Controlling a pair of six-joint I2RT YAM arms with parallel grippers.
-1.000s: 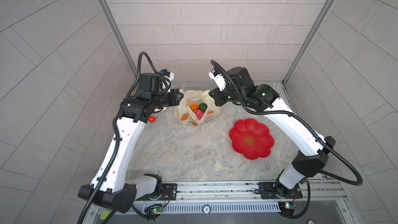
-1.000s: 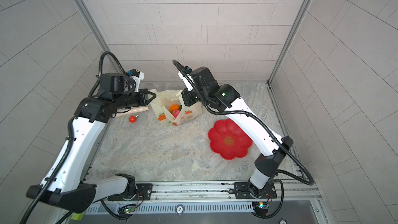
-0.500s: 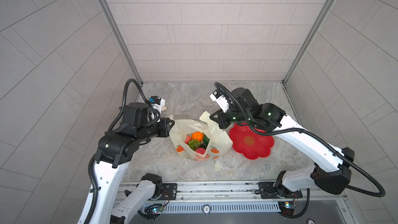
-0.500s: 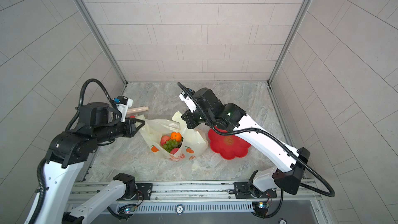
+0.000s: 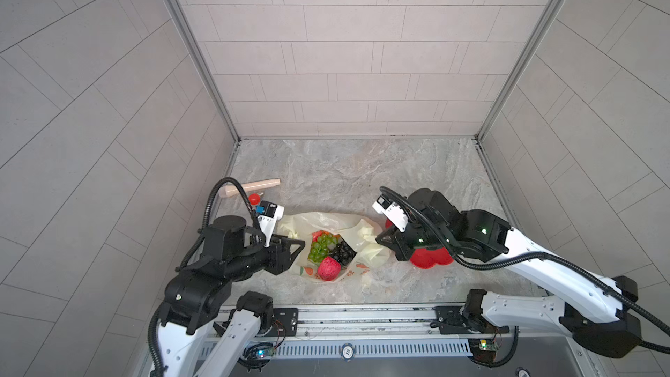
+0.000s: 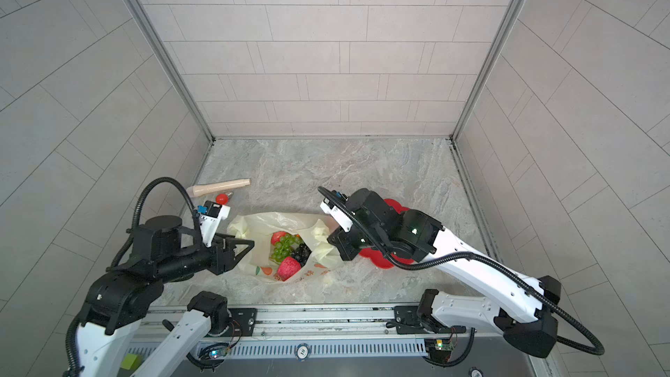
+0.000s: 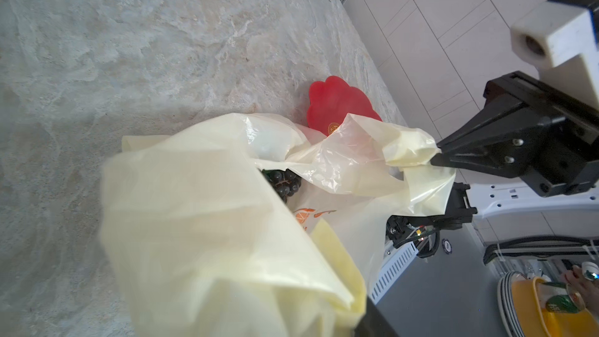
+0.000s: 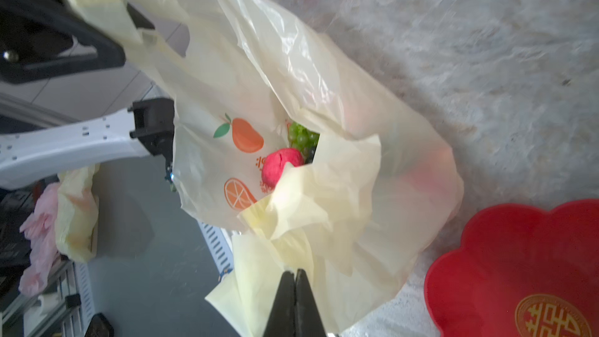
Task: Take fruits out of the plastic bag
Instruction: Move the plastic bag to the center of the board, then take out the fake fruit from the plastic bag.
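Lying near the front edge of the counter [image 5: 362, 168] in both top views, the bag [image 5: 326, 221] gapes upward between the two arms. It holds green grapes [image 5: 321, 246], dark grapes [image 5: 342, 252] and a pink fruit [image 5: 329, 268], and a red fruit [image 6: 277, 237] shows behind the green grapes in a top view. The left gripper [image 5: 290, 252] is at the bag's left handle, but I cannot tell whether its jaws are apart or pinching. The right gripper [image 5: 380, 239] is closed on the right handle. A red plate [image 5: 431, 259], partly hidden under the right arm, sits just beside the bag toward the right edge. A small red ball [image 5: 255, 198] and a dowel [image 5: 253, 187] lie by the left edge. From the left wrist, pale bag plastic fills the foreground, dark grapes [image 7: 285, 183] peek from the mouth, the plate [image 7: 334, 105] lies beyond, and the right gripper [image 7: 436, 158] pinches a bunched handle. From the right wrist, the fingers [image 8: 283, 306] press together on crumpled plastic, the pink fruit [image 8: 280, 166] and green grapes [image 8: 301, 137] sit in the opening, and the other handle drapes over a left gripper finger [image 8: 107, 53].
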